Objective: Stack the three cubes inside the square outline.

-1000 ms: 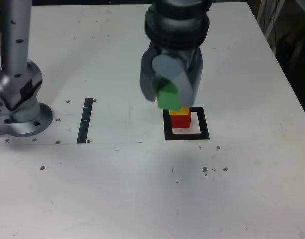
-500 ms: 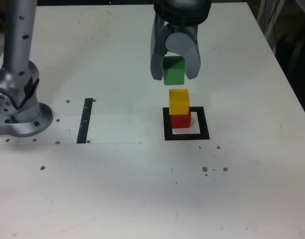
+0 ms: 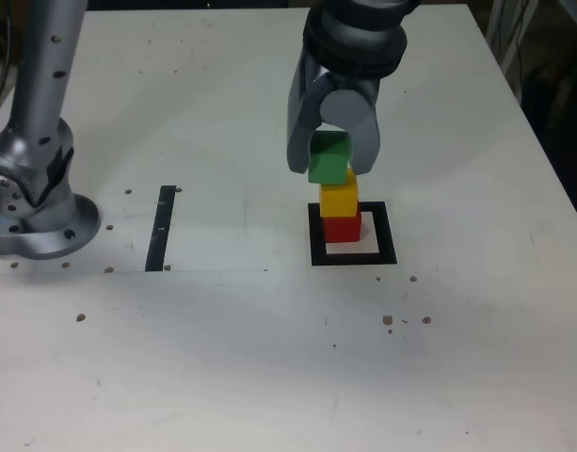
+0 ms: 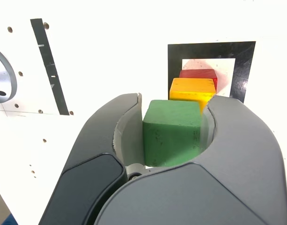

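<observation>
Stage 3 of 3: yellow cube sits on red cube inside the square outline. The hand grips the green cube just above them; placement and release remain.

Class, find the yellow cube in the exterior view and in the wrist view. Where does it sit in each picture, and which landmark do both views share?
Exterior view: the yellow cube sits on the red cube, under the green cube.
Wrist view: the yellow cube shows just beyond the green cube.
Shared landmark: the square outline, around the stack's base.
</observation>
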Tool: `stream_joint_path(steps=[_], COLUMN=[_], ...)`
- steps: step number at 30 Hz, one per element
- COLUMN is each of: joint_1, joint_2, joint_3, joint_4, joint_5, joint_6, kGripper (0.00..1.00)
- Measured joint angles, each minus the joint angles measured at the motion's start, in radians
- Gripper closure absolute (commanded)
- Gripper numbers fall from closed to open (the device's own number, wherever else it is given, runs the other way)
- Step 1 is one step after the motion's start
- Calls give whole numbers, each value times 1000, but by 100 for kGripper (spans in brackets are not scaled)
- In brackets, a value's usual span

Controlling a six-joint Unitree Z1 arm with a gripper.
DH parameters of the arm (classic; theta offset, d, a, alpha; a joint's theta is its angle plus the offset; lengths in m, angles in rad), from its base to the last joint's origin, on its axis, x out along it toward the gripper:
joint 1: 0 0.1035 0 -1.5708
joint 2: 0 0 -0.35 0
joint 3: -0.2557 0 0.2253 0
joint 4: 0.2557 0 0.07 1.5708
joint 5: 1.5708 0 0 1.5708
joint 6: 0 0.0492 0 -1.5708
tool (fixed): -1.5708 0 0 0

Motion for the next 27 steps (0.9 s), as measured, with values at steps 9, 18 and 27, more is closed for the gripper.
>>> stream_joint_path(steps=[9,18,27], joint_1=[0,0,-8], joint_2=[6,8,-30], joint_3=[-8,18,23], joint_4=[-27,-36,-29], joint_5=[-5,1,41], joint_6=[0,0,-3], kGripper=[20,6,1])
